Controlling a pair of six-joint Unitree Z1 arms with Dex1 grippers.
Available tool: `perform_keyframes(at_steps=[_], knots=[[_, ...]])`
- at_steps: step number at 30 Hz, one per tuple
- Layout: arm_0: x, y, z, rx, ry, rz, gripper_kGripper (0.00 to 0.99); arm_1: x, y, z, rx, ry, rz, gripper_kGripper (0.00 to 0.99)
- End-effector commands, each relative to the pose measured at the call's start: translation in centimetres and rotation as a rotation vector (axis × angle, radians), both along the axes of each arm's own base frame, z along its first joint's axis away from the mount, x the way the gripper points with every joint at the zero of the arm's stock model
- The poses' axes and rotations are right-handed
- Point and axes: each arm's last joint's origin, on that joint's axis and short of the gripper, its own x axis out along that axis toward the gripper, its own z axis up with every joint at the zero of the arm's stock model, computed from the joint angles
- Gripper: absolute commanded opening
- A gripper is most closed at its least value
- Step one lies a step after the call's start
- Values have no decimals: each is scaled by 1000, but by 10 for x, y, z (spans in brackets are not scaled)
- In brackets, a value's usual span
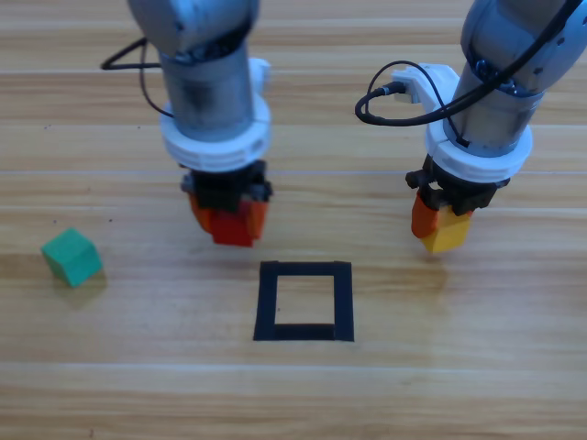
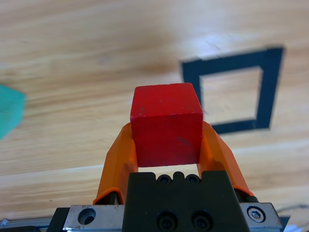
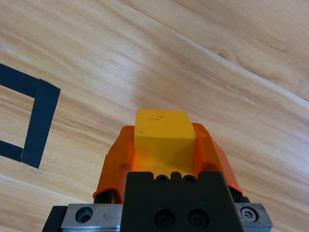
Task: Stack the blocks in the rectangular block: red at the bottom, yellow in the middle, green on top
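My left gripper [image 1: 230, 223] is shut on the red cube [image 1: 233, 227], held above the table just up and left of the black tape rectangle [image 1: 304, 301]. From the left wrist camera the red cube [image 2: 166, 123] sits between the orange jaws, with the rectangle [image 2: 232, 90] ahead to the right. My right gripper [image 1: 440, 226] is shut on the yellow cube [image 1: 446, 234], off to the right of the rectangle. The right wrist camera shows that yellow cube [image 3: 164, 137] clamped in the jaws. The green cube [image 1: 71, 256] rests alone on the table at far left.
The wooden table [image 1: 459, 367] spreads around the rectangle. Black cables [image 1: 390, 101] loop beside the right arm, and another cable [image 1: 138, 69] hangs by the left arm. A corner of the green cube [image 2: 9, 111] shows at the left wrist view's left edge.
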Motion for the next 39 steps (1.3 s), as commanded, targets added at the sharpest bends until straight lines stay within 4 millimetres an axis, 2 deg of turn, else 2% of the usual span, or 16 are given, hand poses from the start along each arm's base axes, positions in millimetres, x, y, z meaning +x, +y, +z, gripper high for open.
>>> perform_keyframes(at_steps=[1, 5, 12, 18, 29, 39], knots=[[-45, -51, -17, -7, 46, -168, 0, -13, 0, 18, 45, -16, 13, 190], [-47, -56, -16, -10, 35, -65, 0, -13, 0, 18, 45, -16, 13, 190], [-38, -67, -38, 7, 20, 108, 0, -12, 0, 18, 45, -16, 13, 190], [-43, -72, -48, 19, 13, 200, 0, -13, 0, 17, 43, -14, 13, 192], [-47, -81, -53, -20, 23, 141, 0, -13, 0, 16, 42, -13, 14, 195], [-53, -74, -61, -18, 24, 124, 0, -13, 0, 16, 44, -15, 13, 196]])
